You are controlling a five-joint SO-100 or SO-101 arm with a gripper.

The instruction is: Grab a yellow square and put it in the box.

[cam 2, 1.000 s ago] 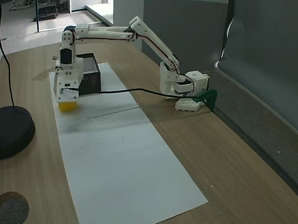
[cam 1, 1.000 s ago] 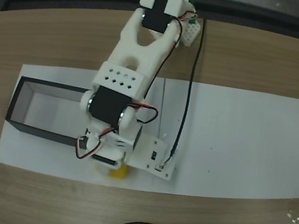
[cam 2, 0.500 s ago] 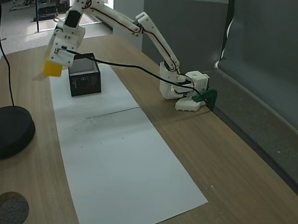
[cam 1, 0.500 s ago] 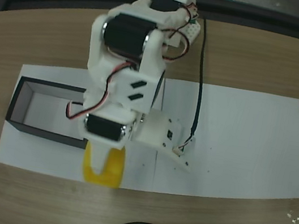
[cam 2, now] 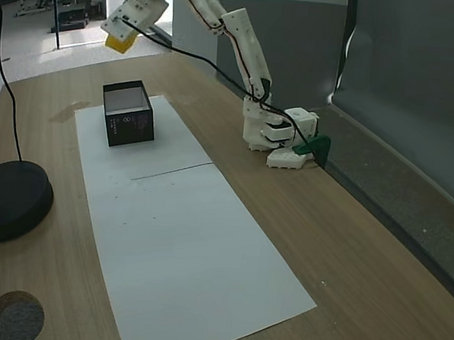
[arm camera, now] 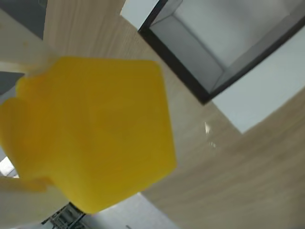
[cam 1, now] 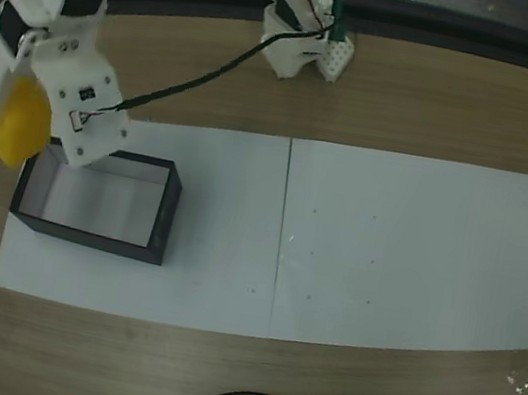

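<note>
The yellow square [cam 1: 14, 127] hangs high in the air, with my gripper [cam 1: 12, 115] shut on it. In a fixed view from above it sits just past the left end of the box [cam 1: 167, 220], over bare wood. The side fixed view shows the gripper [cam 2: 120, 36] and the yellow square [cam 2: 117, 44] well above the table, beyond the box [cam 2: 127, 124]. Up close in the wrist view, the yellow square [arm camera: 95, 138] is clamped between pale fingers [arm camera: 24, 45], with the box [arm camera: 190, 57] open-topped and empty at the upper right.
The box stands on a long white paper sheet [cam 1: 397, 250] on the wooden table. The arm's base [cam 2: 278, 135] is at the table's far edge, with a black cable running along the arm. A round black stand base [cam 2: 12, 201] sits near the front.
The arm rose from the table in front of the box and swung up and leftward in the top fixed view. It carried the yellow square along, still gripped.
</note>
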